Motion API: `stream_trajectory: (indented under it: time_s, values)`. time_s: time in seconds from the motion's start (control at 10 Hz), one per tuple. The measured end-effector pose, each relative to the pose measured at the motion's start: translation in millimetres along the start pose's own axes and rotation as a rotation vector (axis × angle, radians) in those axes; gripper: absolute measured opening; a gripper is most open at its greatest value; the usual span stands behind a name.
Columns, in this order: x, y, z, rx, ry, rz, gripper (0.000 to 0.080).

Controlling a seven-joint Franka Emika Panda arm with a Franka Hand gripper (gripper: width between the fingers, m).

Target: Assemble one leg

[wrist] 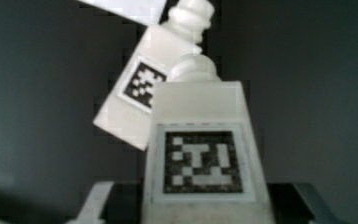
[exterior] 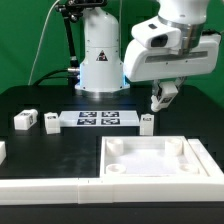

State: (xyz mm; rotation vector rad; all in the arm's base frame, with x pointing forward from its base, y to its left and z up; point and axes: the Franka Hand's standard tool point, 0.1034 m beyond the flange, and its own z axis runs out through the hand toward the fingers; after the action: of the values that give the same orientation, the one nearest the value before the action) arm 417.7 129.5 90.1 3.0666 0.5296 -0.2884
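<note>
My gripper is shut on a leg, a small white post, and holds it tilted above the black table. It hangs behind the far edge of the large white panel. In the wrist view my gripper holds this leg with its tag facing the camera and its rounded peg pointing away. A second leg lies just beyond it. In the exterior view that leg lies on the table below and to the left of my gripper.
The marker board lies on the exterior view's left of my gripper. Two more legs lie further left. A long white rail runs along the front. The robot base stands behind.
</note>
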Motion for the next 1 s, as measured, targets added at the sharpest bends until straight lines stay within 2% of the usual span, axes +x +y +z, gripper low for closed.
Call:
stream_trajectory:
  time_s: [0.1,0.2,0.3,0.4,0.6,0.7,0.8,1.0]
  values:
    - [-0.2,0.1,1.1,-0.002,0.091,0.0,0.0291]
    - [-2.6,-0.2,3.2,-0.003,0.128,0.001,0.0291]
    - [6.5,-0.5,0.3,-0.001,0.246,-0.003,0.0291]
    - [10.7,5.5,-3.7,0.0,0.299,-0.026,0.0291]
    - [46.9,20.2,-26.9,0.005,0.319,-0.043,0.0291]
    - [64.1,30.4,-34.4,0.002,0.327,-0.07,0.0291]
    - [74.5,40.5,-37.2,0.0,0.339,-0.069,0.0291]
    - [69.8,35.4,-33.3,0.002,0.333,-0.07,0.0291]
